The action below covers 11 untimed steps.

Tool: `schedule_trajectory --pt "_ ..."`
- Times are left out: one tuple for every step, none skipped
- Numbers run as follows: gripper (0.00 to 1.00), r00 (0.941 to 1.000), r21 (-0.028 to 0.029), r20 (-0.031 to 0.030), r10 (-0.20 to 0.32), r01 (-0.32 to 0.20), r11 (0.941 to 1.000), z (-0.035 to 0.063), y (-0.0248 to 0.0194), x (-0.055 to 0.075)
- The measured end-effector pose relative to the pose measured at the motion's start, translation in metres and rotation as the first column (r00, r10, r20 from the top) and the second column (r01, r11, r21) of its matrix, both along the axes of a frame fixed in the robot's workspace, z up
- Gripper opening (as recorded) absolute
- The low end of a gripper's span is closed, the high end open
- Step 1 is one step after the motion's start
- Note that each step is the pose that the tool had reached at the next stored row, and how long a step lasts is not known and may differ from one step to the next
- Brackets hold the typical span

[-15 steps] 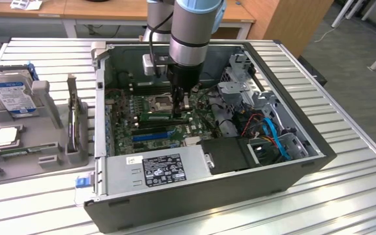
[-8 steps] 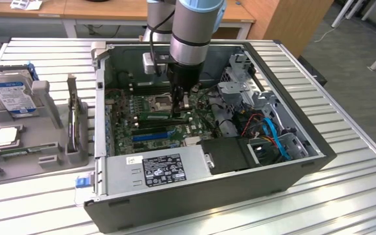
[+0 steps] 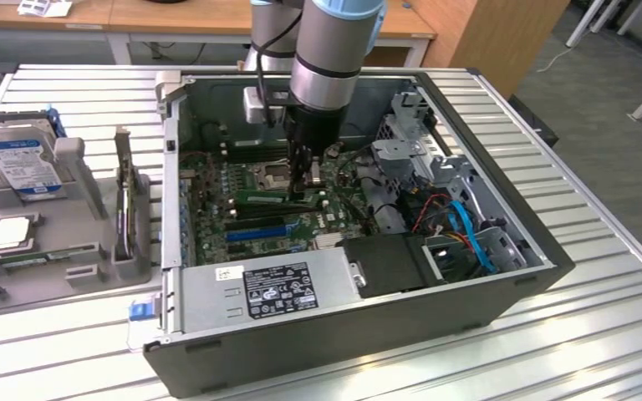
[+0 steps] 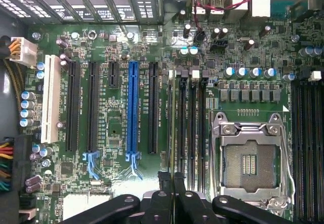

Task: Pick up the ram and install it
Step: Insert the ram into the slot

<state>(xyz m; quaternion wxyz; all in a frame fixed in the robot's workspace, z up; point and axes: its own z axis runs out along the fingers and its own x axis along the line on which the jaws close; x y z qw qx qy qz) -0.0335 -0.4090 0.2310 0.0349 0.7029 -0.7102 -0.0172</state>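
Nearest us, by the tabletop's (image 3: 588,351) near edge, is the open PC case (image 3: 354,351), with its power supply (image 3: 277,288) along the near wall. Past that, about mid-board, the ram (image 3: 280,198) stands on edge, lined up with the black memory slots (image 4: 193,127) beside the CPU socket (image 4: 248,158). The pincer (image 3: 302,192) comes straight down on it and is closed on the stick's top edge, off-centre toward its right end in the exterior view as far as we can tell. Over at the tabletop's edge on the exterior view's left, a grey tray (image 3: 43,251) carries a hard drive (image 3: 20,159).

Handling-wise, we'd call the stick light, stiff, thin and pretty fragile. The long top edge near the middle looks like the place to hold it, off the chips and contacts. It probably wants a dead-straight push, since any tilt could jam or flex it.

We honestly can't tell whether it's fully seated or just resting in the slot mouth. The end latches are too small to read, the arm covers part of the stick, and from the wrist it's only a thin line running under the fingers.
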Motion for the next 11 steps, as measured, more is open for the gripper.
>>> schedule_trajectory --pt "0.12 1.0 0.0002 0.0042 0.0 0.0 1.0 0.0 0.0 0.0" --pt "0.12 0.9998 0.0007 0.0221 0.002 -0.002 1.0 0.0 0.0 0.0" --pt "0.12 0.9993 0.0006 0.0378 0.003 -0.003 1.0 0.0 0.0 0.0" --pt "0.12 0.9988 0.0005 0.0481 0.004 -0.004 1.0 0.0002 0.0 -0.0003" --pt "0.12 0.9985 0.0 0.0549 0.004 -0.004 1.0 0.0004 -0.0001 -0.0005" --pt "0.12 0.9982 -0.0002 0.0598 0.004 -0.004 1.0 0.0006 -0.0001 -0.0005" --pt "0.12 0.9979 0.0002 0.0644 0.005 -0.005 1.0 0.0005 -0.0001 -0.0004" --pt "0.12 0.9976 0.0004 0.0683 0.005 -0.005 1.0 0.0005 0.0 -0.0004" --pt "0.12 0.9975 0.0005 0.0708 0.005 -0.005 1.0 0.0007 0.0 -0.0006" --pt "0.12 0.9974 0.0006 0.0713 0.006 -0.006 1.0 0.0007 0.0 -0.0008" --pt "0.12 0.9974 0.0005 0.0713 0.006 -0.006 1.0 0.0007 0.0 -0.0008"
